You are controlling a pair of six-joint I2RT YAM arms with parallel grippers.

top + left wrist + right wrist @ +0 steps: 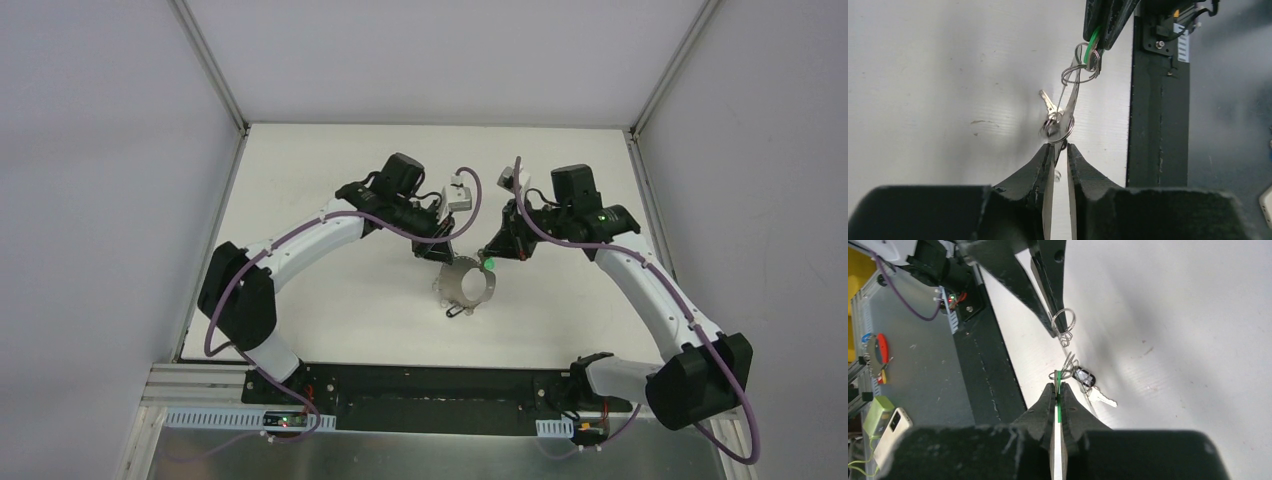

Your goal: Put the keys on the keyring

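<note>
The keyring (pixel 465 284) is a flat silver plate with a large hole, hanging between the two grippers above the table. My left gripper (pixel 447 256) is just opening at its edge; the left wrist view shows the plate (pixel 1071 97) rising from the fingertips (pixel 1060 146). My right gripper (pixel 491 255) is shut on the green head of the key (pixel 489 264), seen as a green strip between the fingers (pixel 1058 390). In the left wrist view the green head (pixel 1093 40) touches the plate's far end. The black oval tag (pixel 1085 376) hangs below the plate.
A plain silver key (pixel 1046 102) and small split rings (pixel 1064 322) hang on the plate. The black base strip (pixel 1158 125) runs along the table's near edge. Beyond it lies a metal panel (pixel 908 365) with cables and small devices. White walls close in the table on three sides.
</note>
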